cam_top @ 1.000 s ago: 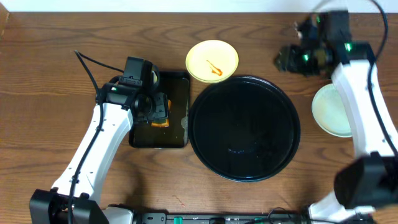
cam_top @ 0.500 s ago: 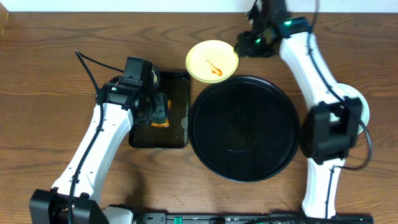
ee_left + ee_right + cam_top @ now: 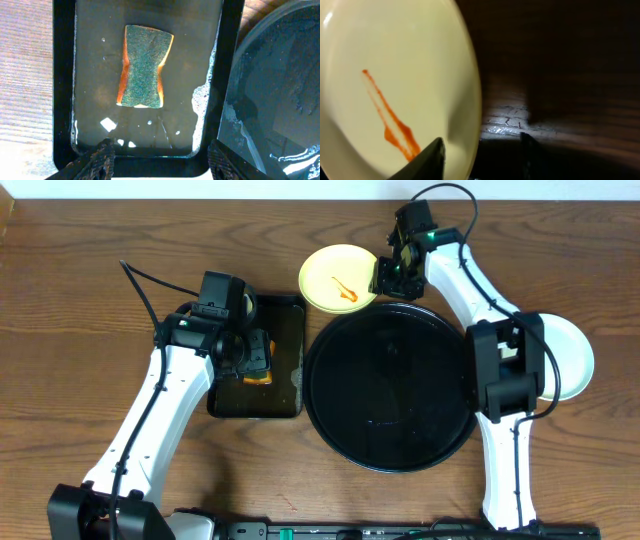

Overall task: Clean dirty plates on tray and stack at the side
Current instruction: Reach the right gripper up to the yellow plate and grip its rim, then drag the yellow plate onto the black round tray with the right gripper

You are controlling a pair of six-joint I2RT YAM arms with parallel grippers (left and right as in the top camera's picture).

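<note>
A pale yellow plate with an orange sauce streak lies on the table against the far-left rim of the round black tray. My right gripper is at that plate's right edge. In the right wrist view its jaws straddle the rim of the yellow plate, one finger over the face, the other outside, and the right gripper is still open. A mint-green plate sits at the far right, partly behind the right arm. My left gripper hangs open.
A green-and-orange sponge lies in soapy water in the rectangular black tray, directly ahead of my left gripper. That small tray stands just left of the round tray. Bare wooden table surrounds them.
The right arm has swung from the far right across to the yellow plate, and its jaws have narrowed around the rim. The mint-green plate now shows more. The left arm is still.
</note>
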